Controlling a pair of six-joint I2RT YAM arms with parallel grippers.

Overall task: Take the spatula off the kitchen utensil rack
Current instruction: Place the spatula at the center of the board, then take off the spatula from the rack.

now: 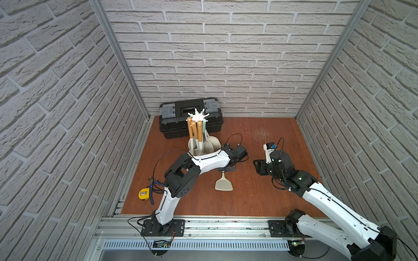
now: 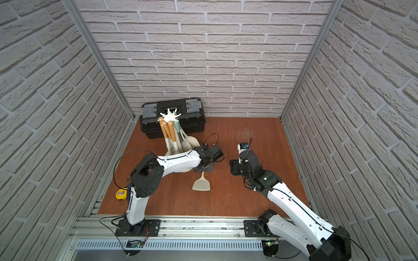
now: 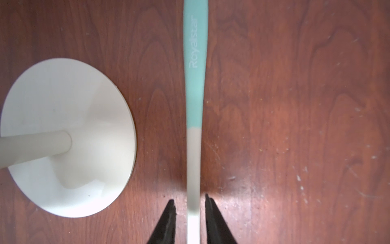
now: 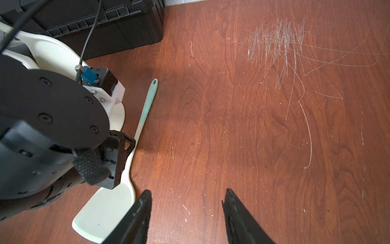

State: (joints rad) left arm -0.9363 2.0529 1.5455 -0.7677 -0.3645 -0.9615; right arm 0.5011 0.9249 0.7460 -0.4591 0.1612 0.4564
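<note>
Left gripper (image 3: 190,199): points straight down at the table (image 3: 295,105), with the jaws slightly parted astride the spatula's neck. Bare wood shows on each side of the neck, so it grips nothing.
Left fingertips (image 3: 171,211): they flank the neck without touching it.
Spatula (image 3: 195,84): off the hooks and lying flat on the table, directly under the left gripper.
Long axis: it runs straight ahead from between the left jaws. In a top view the blade (image 1: 224,184) points toward the robot's side, and the teal handle end points away toward the back wall, hidden beneath the wrist.
Kitchen utensil rack (image 1: 198,116): upright. Its round base (image 3: 69,105) sits just beside the handle on the left, apart from it. Other utensils (image 1: 195,132) hang from the crown.
Right gripper (image 4: 186,194): jaws wide with nothing between them. It hovers near the blade end and clear of it.
Nearer arm: the left, since it is already over the neck.
Coming move, as a judgement: a straight rise should clear the handle, while drifting left risks nudging the rack's base.
Task standing: the removal looks done.
</note>
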